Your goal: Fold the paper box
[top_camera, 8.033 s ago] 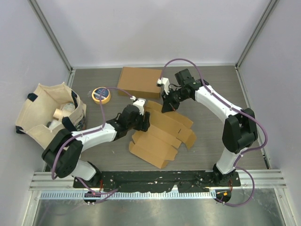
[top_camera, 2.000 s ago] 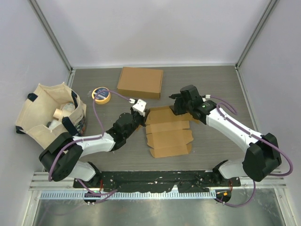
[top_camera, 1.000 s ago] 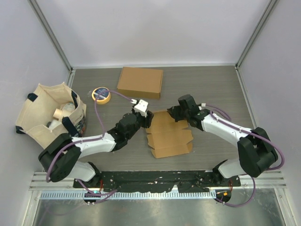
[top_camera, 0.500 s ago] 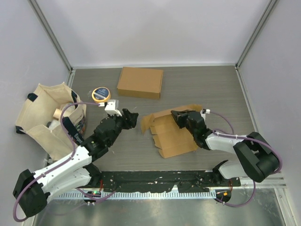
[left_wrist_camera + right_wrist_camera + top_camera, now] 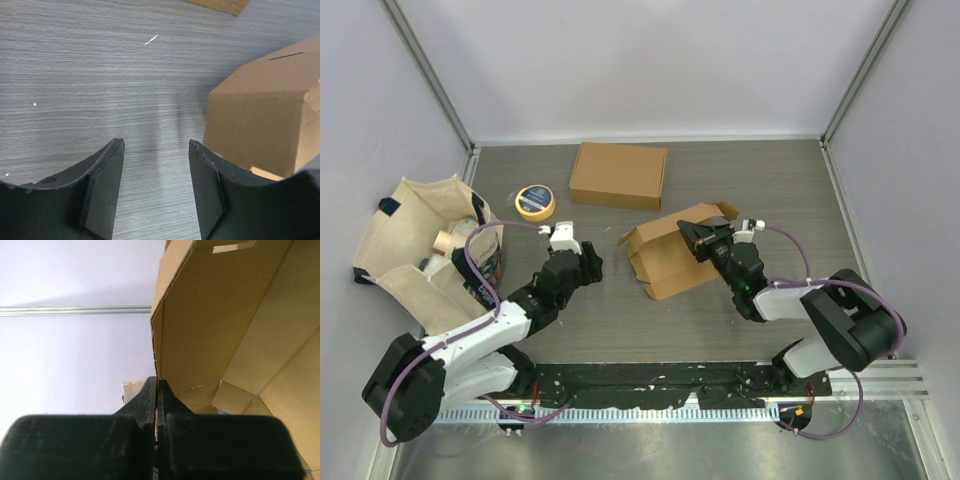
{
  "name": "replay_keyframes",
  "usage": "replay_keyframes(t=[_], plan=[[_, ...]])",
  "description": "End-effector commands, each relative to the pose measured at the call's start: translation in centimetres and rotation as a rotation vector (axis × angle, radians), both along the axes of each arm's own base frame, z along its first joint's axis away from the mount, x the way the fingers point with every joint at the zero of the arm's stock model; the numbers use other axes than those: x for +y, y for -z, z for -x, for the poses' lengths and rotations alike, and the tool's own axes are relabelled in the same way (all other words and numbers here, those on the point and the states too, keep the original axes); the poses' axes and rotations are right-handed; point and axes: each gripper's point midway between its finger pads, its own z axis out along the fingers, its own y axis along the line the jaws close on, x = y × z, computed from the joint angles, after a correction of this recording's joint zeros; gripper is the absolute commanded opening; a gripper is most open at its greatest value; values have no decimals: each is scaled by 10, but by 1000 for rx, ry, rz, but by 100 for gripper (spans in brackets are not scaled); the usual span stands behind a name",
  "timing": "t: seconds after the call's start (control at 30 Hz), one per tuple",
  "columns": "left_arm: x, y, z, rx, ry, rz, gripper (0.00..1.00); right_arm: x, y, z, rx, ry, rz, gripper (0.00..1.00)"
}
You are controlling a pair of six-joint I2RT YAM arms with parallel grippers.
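The brown paper box [image 5: 672, 248] is half raised in the middle of the table, its panels lifted off the surface. My right gripper [image 5: 697, 240] is shut on one of its panels; in the right wrist view the fingers pinch the panel's edge [image 5: 157, 385] and the box's inside [image 5: 220, 330] rises above them. My left gripper [image 5: 594, 260] is open and empty, low over the table to the left of the box. In the left wrist view its fingers [image 5: 107, 185] frame bare table, with the box's corner [image 5: 260, 130] to the right.
A closed brown box [image 5: 618, 175] lies at the back. A roll of yellow tape [image 5: 534, 201] sits left of it. A cloth bag [image 5: 425, 250] holding several items stands at the left edge. Grey walls enclose the table.
My right gripper has lifted the cardboard from flat to standing. My left gripper has pulled back to the left.
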Motion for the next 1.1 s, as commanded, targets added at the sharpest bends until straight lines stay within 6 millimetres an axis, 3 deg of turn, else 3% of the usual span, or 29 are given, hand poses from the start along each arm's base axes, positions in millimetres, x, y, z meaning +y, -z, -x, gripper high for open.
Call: replay_keyframes(t=[0.0, 0.17, 0.3, 0.37, 0.4, 0.47, 0.57, 0.6, 0.7, 0.9, 0.93, 0.97, 1.07], plan=[[-4, -18, -20, -36, -19, -28, 57, -1, 8, -3, -25, 2, 8, 1], [-6, -13, -26, -1, -18, -70, 56, 4, 24, -18, 8, -18, 28, 1], [-5, -10, -20, 20, -43, -6, 53, 3, 38, -22, 29, -21, 56, 1], [-9, -1, -11, 12, -4, 33, 62, 2, 45, -23, 46, -24, 61, 1], [-13, -12, -15, -49, 9, 71, 65, 2, 46, -24, 51, -24, 59, 1], [-9, -11, -18, -68, -1, 59, 68, 3, 48, -26, 58, -32, 64, 1], [-4, -9, -35, -48, -20, 12, 63, 9, 56, -34, 95, -66, 116, 1], [-7, -3, -38, -21, 2, -4, 62, 10, 67, -33, 141, -77, 147, 1], [-7, 12, -53, 43, 2, -69, 59, 10, 75, -39, 184, -74, 184, 1], [-35, 20, -64, 52, 98, 15, 60, 2, 80, -50, 251, -16, 222, 1], [-46, 19, -64, 58, 144, 38, 59, 3, 80, -50, 256, -14, 215, 1], [-52, 31, -64, 95, 167, 40, 56, 3, 80, -50, 263, -10, 203, 1], [-78, 31, -67, 92, 272, 104, 51, 3, 82, -52, 283, 1, 187, 1]])
